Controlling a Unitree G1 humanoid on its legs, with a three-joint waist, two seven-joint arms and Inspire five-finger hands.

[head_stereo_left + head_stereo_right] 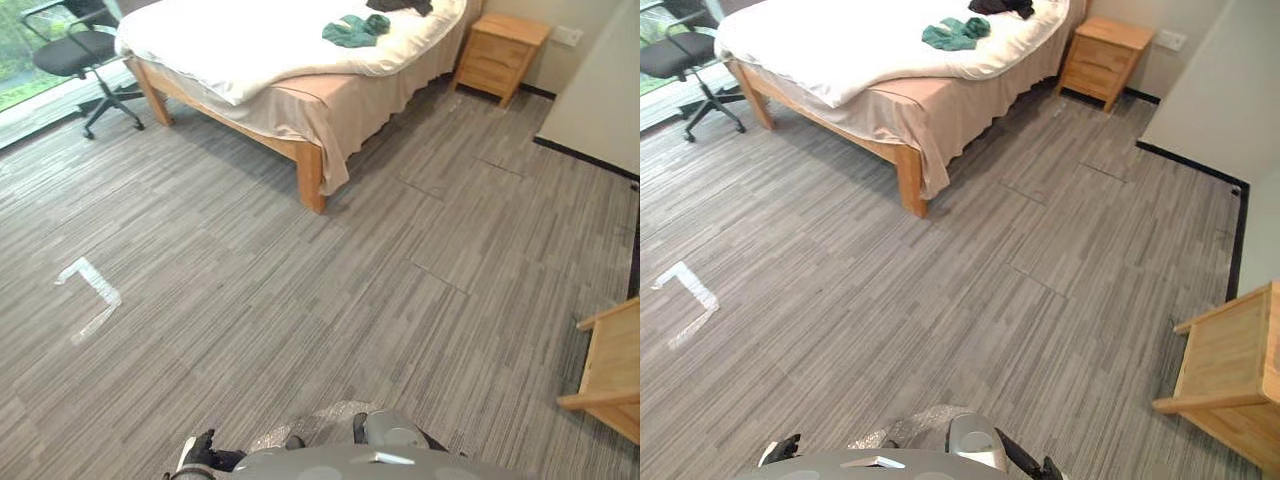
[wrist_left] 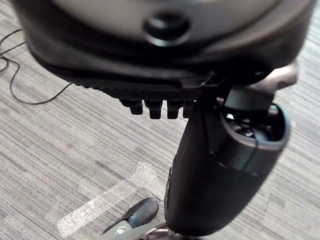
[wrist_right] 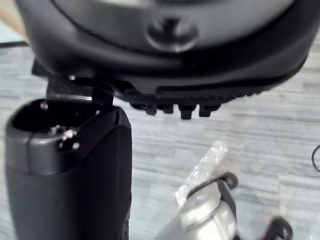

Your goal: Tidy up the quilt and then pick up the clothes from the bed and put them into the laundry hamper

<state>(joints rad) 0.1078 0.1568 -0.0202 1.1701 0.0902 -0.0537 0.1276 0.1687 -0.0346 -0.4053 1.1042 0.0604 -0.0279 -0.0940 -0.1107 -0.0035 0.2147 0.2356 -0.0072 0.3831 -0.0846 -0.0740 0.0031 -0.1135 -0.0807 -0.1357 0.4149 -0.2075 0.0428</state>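
Quilt (image 1: pixel 250 45): white, spread on bed (image 1: pixel 309 170), far left.
Green garment (image 1: pixel 352 30): on quilt, far end.
Dark garment (image 1: pixel 400 5): just beyond it.
Left hand (image 2: pixel 165 50): relaxed, wide, holding nothing.
Right hand (image 3: pixel 170 50): same.

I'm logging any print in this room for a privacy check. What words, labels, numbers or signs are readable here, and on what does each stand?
None can be read.
White tape mark on the floor: a plain corner shape, no letters.
Wall plate beside the nightstand: too small to tell any print.
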